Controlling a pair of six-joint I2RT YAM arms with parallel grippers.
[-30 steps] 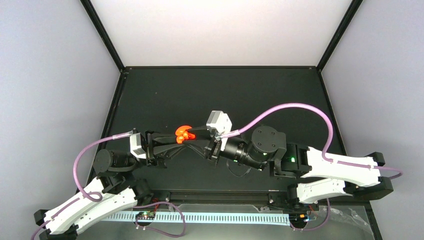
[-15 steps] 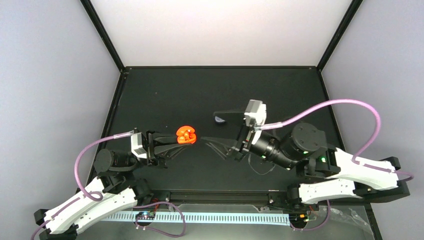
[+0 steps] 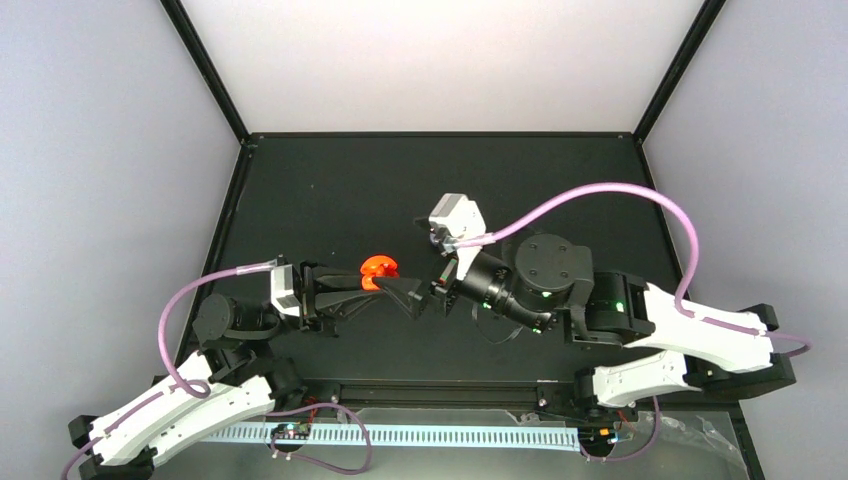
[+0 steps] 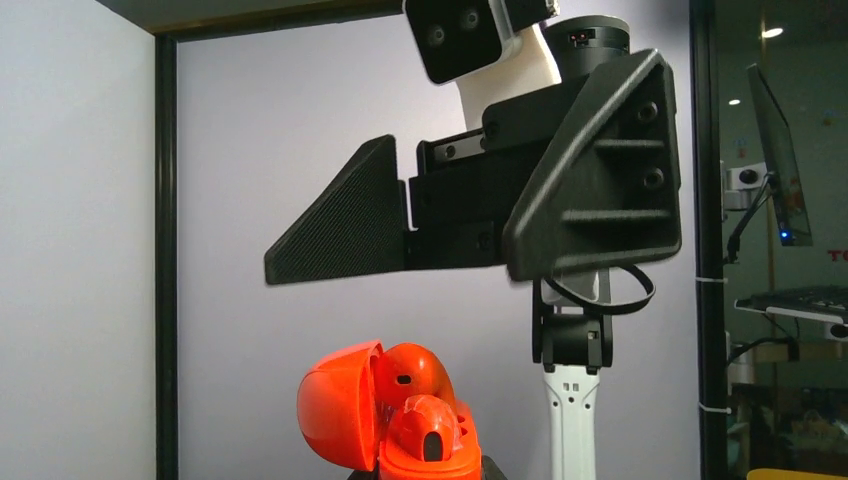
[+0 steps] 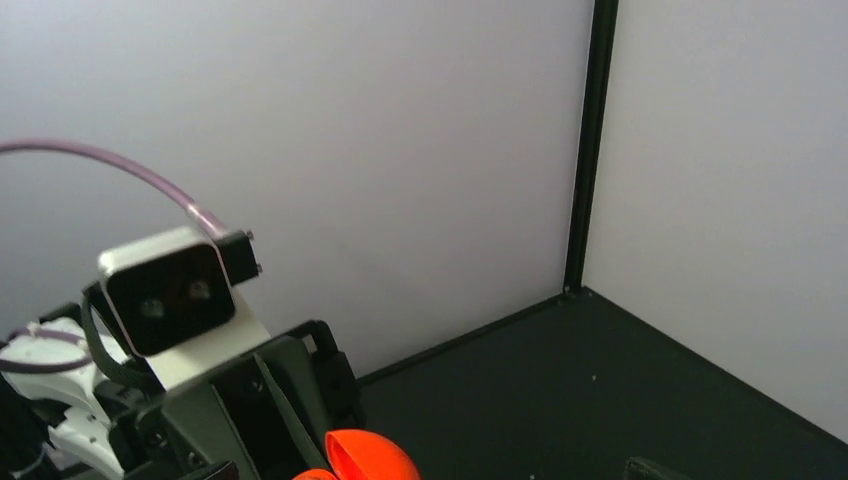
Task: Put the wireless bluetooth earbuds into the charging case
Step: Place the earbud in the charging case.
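One small glossy orange-red plastic charging case (image 4: 345, 415), likely light, hard and slippery, sits pinched at its base by the closed left claw (image 3: 368, 281); the right claw (image 3: 422, 290) gapes empty.

Bright, even light; soft shadows.

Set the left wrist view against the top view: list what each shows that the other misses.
Left wrist only: the inside of the glossy orange-red hinged case, lid open, with two rounded orange-red earbuds seated in it. Top only: both white arms over the black table, and the left gripper clamping the case. Both: the case and the open right gripper facing it.
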